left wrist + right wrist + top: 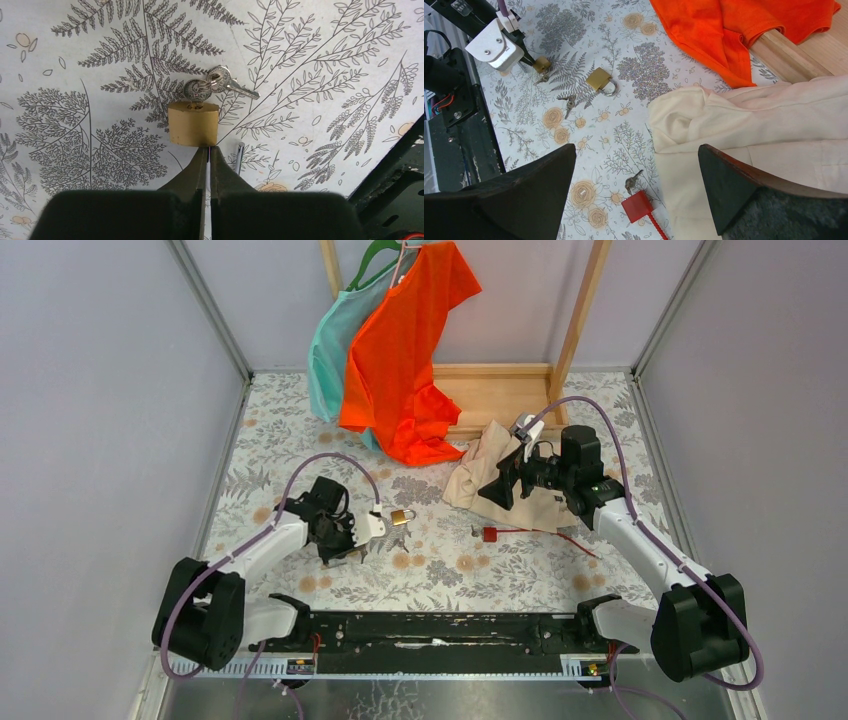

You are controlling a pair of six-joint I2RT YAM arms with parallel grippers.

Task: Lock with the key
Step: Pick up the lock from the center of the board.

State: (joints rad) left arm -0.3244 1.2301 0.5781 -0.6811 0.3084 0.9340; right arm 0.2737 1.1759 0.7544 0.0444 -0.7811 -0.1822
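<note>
A small brass padlock (193, 122) lies on the fern-print table, a key (196, 91) standing in its keyhole and a second key (239, 90) on the same ring. My left gripper (207, 147) is shut at the padlock's near edge, where the shackle comes out. One free shackle leg (240, 156) shows beside the fingers. The right wrist view shows the same padlock (542, 64) at the left gripper's tips (530, 60). A larger brass padlock (601, 82) with its shackle closed lies apart, keys (569, 102) near it. My right gripper (635, 150) hangs open above the table, holding nothing.
A red cable lock (639, 206) with a small key lies below my right gripper. A cream cloth (490, 475) is bunched at the right. Orange and teal shirts (400, 350) hang on a wooden rack (500, 390) at the back. Grey walls enclose the table.
</note>
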